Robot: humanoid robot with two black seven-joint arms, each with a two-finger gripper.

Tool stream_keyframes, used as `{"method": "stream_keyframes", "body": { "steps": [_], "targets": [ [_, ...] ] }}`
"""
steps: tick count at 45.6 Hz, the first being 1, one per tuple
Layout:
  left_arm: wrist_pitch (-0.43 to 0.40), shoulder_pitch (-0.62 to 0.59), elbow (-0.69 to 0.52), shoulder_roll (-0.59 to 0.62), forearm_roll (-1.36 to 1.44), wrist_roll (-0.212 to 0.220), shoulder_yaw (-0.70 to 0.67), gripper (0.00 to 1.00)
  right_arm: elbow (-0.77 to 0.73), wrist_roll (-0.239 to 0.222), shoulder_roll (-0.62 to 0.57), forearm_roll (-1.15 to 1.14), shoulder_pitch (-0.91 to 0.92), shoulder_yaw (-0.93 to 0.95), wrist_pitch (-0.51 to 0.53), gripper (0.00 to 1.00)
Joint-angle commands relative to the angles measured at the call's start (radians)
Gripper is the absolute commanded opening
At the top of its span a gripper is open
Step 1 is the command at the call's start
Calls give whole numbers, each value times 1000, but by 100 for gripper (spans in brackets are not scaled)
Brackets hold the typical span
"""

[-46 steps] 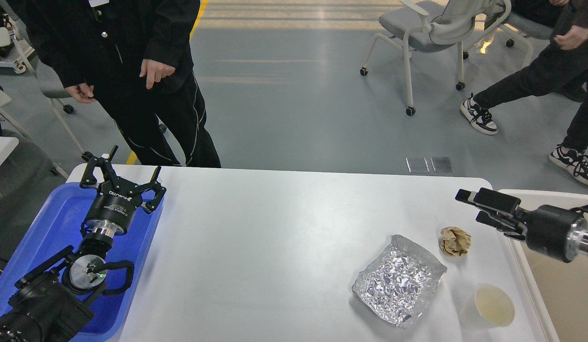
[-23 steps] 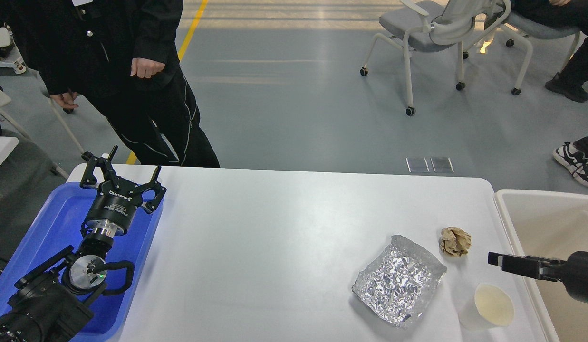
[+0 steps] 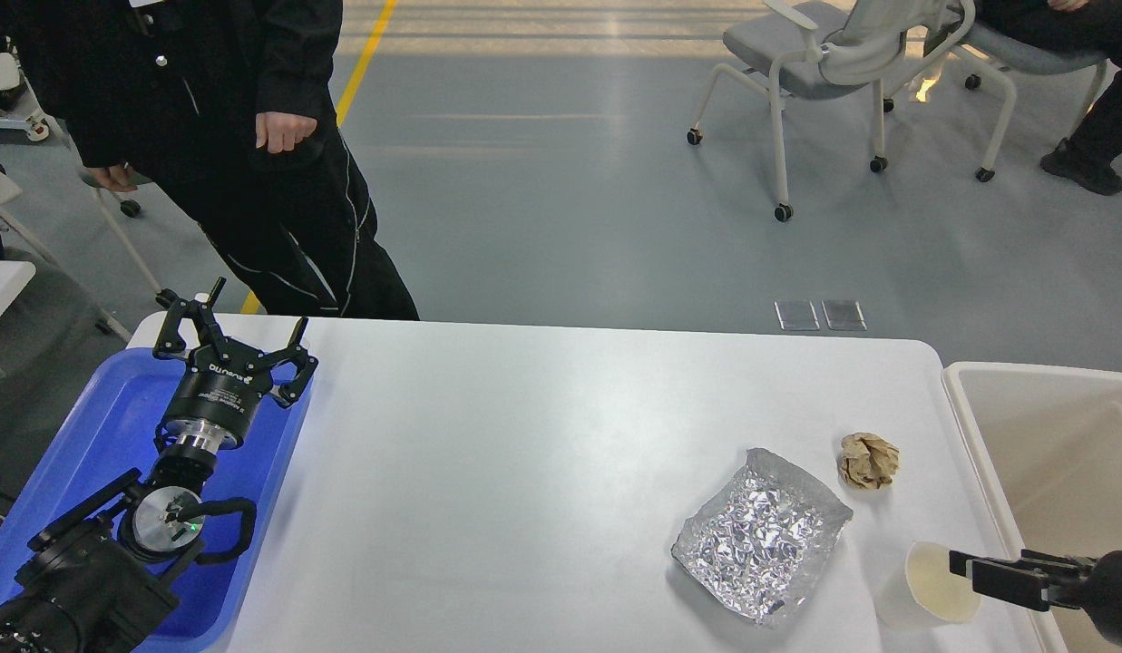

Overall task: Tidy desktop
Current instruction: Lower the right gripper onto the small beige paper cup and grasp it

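The white desktop (image 3: 542, 453) carries a crumpled foil tray (image 3: 760, 535), a brown paper ball (image 3: 868, 460) and a white paper cup (image 3: 919, 589) at its front right. My left gripper (image 3: 234, 331) is open and empty, held over the far end of the blue tray (image 3: 89, 435). My right gripper (image 3: 964, 570) comes in low from the right edge, and its tips are over the cup's right rim. Its fingers show as one dark bar, so I cannot tell them apart.
A beige bin (image 3: 1050, 435) stands against the desktop's right edge. A person in black (image 3: 252, 181) stands behind the back left corner. Wheeled chairs (image 3: 824, 63) are on the floor beyond.
My right gripper has come down and toward me, from above the bin's back rim to the cup's rim. The left arm has not moved. The person behind has shifted left.
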Motion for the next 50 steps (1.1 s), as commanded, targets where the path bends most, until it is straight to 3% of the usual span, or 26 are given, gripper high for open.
{"method": "stream_keyframes", "body": {
  "steps": [1,29,35,50],
  "targets": [
    [0,0,0,0,0,0,1,100,-34,-1,39,0,-32,-18,-54,100],
    [0,0,-1,0,0,0,1,100,-192,0,151,-3,-31,-14,-81,98],
    [0,0,1,0,0,0,-1,100,-197,-1,153,-3,-25,-16,-83,93],
    [0,0,-1,0,0,0,1,100,-166,0,162,4,-25,-18,-80,66]
  ]
}}
